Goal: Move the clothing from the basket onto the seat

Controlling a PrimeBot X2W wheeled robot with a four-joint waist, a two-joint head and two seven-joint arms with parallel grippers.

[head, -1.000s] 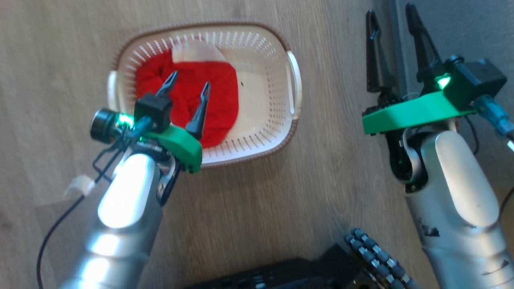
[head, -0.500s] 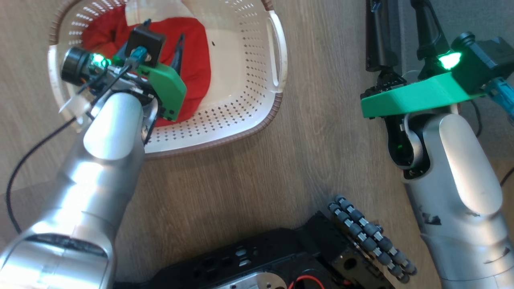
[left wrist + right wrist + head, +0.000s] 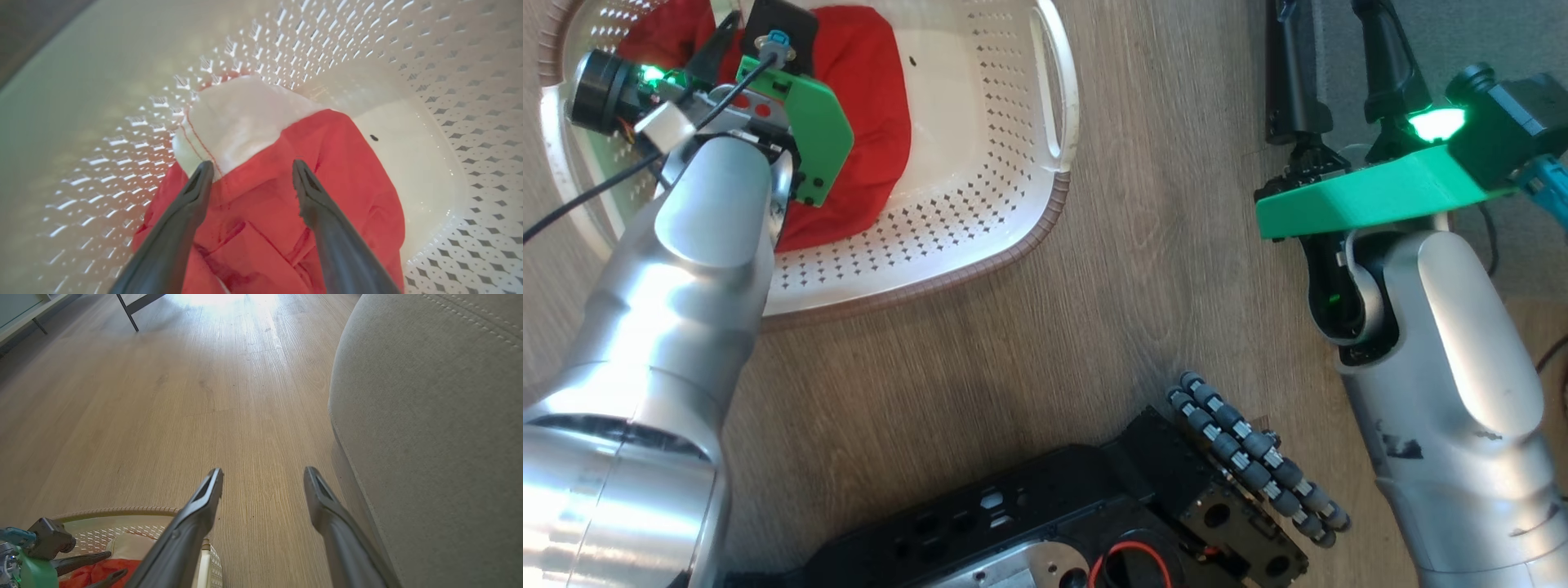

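While hanging wide open and empty over the clothing (image 3: 347, 171), risks nipping one loose fold with the left gripper (image 3: 252, 163), or snagging the basket (image 3: 449, 61).

I see red clothing (image 3: 261, 204) with a white panel bunched inside the cream perforated basket (image 3: 980, 212). The grey stitched seat (image 3: 429, 416) stands nearby.

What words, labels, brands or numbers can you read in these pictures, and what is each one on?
None is readable.
The basket shows plain perforated plastic; the small dark speck on its floor is too small to tell.
The clothing has a white panel with red stitching only, no lettering.
The robot's black base shows no legible marking.
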